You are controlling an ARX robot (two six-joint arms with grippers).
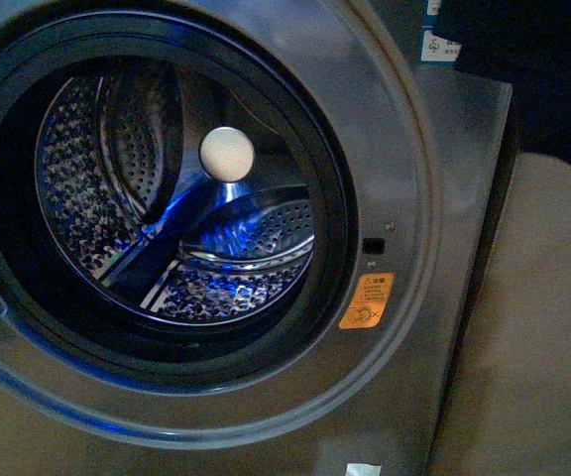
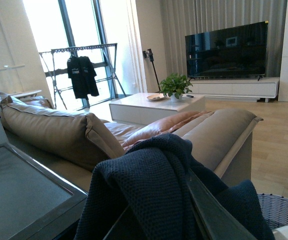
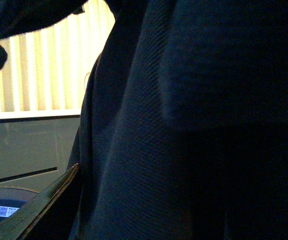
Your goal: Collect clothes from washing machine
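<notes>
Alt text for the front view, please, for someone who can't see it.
A dark grey washing machine fills the view, its round porthole showing a perforated steel drum lit blue and apparently empty. A pale round shape shows mid-drum, and an orange warning sticker sits beside the porthole rim. Neither arm is in view.

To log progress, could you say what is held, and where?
The clothes drape over the left fingers; where they are gripped is hidden.

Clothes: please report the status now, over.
Grippers: hidden under cloth, state unknown. Clothes out of washer, draped close before both wrist cameras. Drum looks empty. Basket near; nothing blocking seen.
</notes>
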